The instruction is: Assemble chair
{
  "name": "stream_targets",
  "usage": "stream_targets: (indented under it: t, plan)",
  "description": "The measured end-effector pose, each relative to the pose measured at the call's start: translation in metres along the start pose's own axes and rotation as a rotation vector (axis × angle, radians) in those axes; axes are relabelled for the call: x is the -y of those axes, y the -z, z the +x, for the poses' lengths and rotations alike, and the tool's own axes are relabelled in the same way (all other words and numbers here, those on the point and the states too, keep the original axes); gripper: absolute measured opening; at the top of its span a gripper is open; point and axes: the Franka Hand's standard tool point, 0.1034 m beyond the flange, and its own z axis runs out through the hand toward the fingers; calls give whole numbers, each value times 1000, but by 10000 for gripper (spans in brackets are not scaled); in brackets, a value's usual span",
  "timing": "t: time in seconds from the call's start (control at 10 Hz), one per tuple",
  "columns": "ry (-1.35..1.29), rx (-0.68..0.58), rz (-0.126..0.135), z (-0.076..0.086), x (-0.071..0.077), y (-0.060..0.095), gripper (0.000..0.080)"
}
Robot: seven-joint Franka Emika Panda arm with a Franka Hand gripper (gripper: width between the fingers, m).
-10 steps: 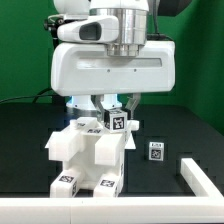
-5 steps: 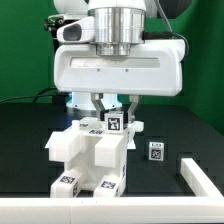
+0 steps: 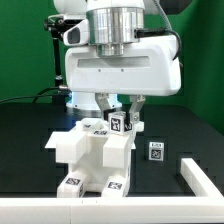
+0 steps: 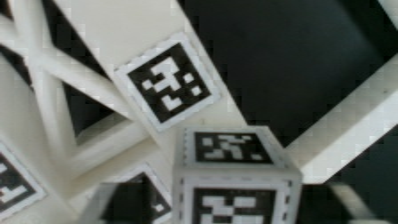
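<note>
One chair to locate: white, blocky, stepped, standing on black worktop near centre of exterior view, directly under arm. Note tags on both front feet. Locate end effector just above chair's upper rear. Note fingers set apart, one either side of tagged block at chair's highest point. Cannot tell whether clamped on block or only flanking it. Find separate tagged part lying on worktop to exterior view's right of chair, near but not touching. Find rail at worktop edge on exterior view's right. In wrist view, observe block close up, tagged on top and on one side face, with slanted white bar carrying another tag just beyond it, against dark worktop.
</note>
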Motion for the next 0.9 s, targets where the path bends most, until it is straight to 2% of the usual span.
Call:
stream_targets:
  t: [0.1,0.2,0.3,0.5,0.8,0.9]
  plan:
    - [2,0,0,0,0,0,554]
    - [190,-2,-9,0,1,0,554]
    - [398,13,-16,-1,0,-1,620]
    - [656,43,-32,-7,1,-3,641]
    - [838,40,-31,-5,0,-3,649]
    - [1055,9,-36,-1,-1,-3,649]
